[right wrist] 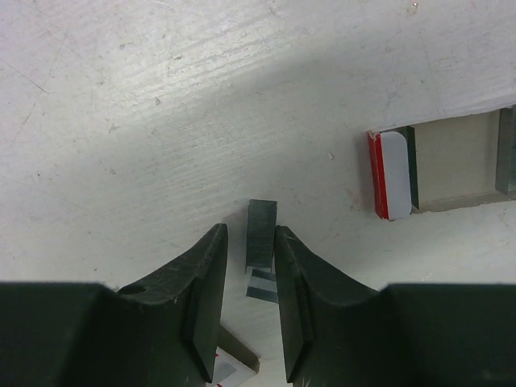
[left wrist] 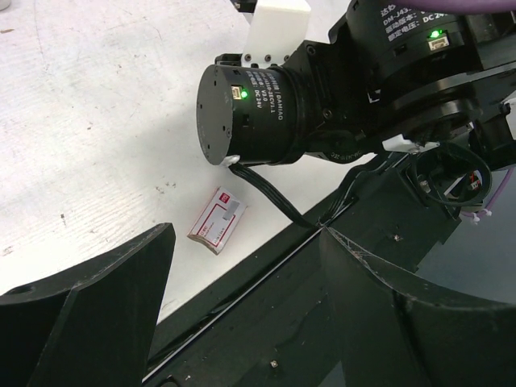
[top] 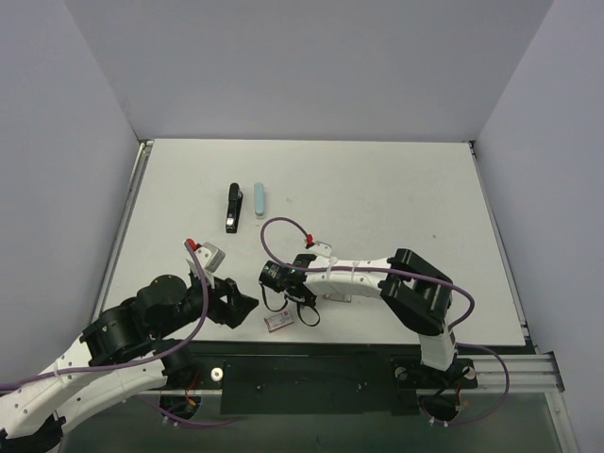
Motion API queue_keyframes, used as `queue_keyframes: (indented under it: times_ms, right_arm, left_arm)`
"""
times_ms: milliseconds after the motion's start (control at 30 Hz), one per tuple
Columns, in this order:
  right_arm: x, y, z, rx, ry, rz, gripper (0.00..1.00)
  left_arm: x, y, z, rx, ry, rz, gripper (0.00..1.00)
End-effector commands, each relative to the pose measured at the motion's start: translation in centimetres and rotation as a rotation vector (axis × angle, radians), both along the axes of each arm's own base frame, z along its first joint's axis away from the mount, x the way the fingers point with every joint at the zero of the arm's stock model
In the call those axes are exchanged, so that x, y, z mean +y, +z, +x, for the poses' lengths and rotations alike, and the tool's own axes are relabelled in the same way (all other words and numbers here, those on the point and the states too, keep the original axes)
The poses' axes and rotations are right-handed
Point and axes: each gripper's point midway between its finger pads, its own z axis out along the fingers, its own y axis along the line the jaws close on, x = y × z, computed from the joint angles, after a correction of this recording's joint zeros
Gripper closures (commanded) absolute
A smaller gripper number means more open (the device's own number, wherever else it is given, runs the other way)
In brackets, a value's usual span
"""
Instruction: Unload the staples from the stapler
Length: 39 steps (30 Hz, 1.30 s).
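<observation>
Top view: taken from high behind arm bases, whole white table [top: 377,189] covered. Left wrist view: aimed low along near table edge. Right wrist view: held very close, facing down. Shared by top and left wrist views: small red-and-white box [top: 277,323] [left wrist: 216,219].

Left tool [left wrist: 246,240] jaws wide; right tool [right wrist: 248,235] low, jaws near together, seemingly not quite closed.

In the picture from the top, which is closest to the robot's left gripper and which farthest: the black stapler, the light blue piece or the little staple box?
1. little staple box: just to the right of the left gripper, at the front.
2. black stapler: farther back, in the middle.
3. light blue piece: right beside the stapler, on its right, only slightly farther.
</observation>
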Motion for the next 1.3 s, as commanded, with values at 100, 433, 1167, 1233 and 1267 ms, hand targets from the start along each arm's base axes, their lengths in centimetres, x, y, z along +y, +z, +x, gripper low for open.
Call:
queue_keyframes:
  times_ms: [100, 433, 1167, 1233, 1267]
  right_arm:
    - [-2.8, -1.6, -0.6, 0.076, 0.081, -0.19, 0.75]
    - [-2.9, -1.9, -0.6, 0.109, 0.135, -0.215, 0.83]
    - [-4.7, 5.1, 0.7, -0.029, 0.227, -0.155, 0.94]
    - [-5.4, 5.5, 0.4, -0.039, 0.228, -0.151, 0.94]
    - [-6.0, 5.6, 0.1, -0.04, 0.223, -0.149, 0.94]
  left_arm:
    - [-0.1, 1.3, 0.2, -0.037, 0.004, -0.037, 0.17]
    - [-0.2, 0.7, 0.5, -0.026, 0.013, -0.015, 0.16]
    - [0.9, 1.2, 0.9, -0.05, 0.069, -0.041, 0.15]
    - [1.0, 1.2, 0.9, -0.052, 0.074, -0.043, 0.15]
    - [1.1, 1.3, 0.9, -0.053, 0.076, -0.047, 0.15]
